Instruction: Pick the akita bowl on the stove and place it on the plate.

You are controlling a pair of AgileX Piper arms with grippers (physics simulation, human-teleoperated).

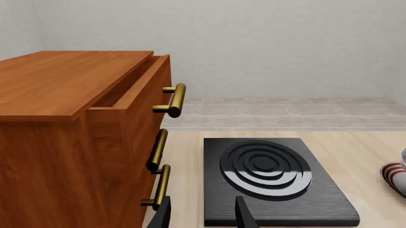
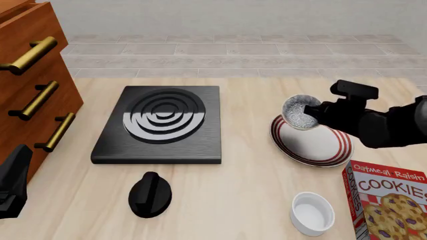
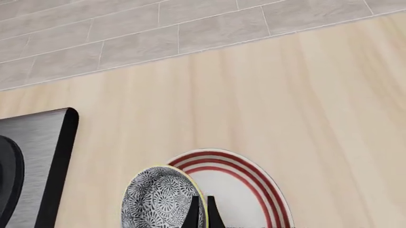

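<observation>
From my seat, the near edge of the table holds the white ramekin (image 2: 312,213) and the cookie box (image 2: 388,202) at about five o'clock, with the black knob (image 2: 149,195) at seven. My left gripper (image 2: 12,187) idles low at eight o'clock beside the wooden drawer cabinet (image 2: 30,75); in its wrist view the fingers (image 1: 244,214) stand spread, with nothing between them.

Further out, at about three o'clock, my right gripper (image 2: 319,113) pinches the rim of the akita bowl (image 2: 300,112), its fingers pressed together on the bowl's wall in the right wrist view. The bowl hangs tipped, over the far-left edge of the plate (image 2: 330,150) rather than over its middle. The stove (image 2: 160,125) sits at ten o'clock, bare on top.

My worry: if I let go from here, the tilted bowl could land on the plate's raised rim and roll or slide off toward the stove. The grip is on one thin edge only, so a quick wrist move could let the bowl swing or slip out. I judge it needs to come further over the plate's middle, level and lower before release.

The bowl itself is small and round, grey-and-white speckled inside, with a pale rim line and speckled outer wall.
</observation>
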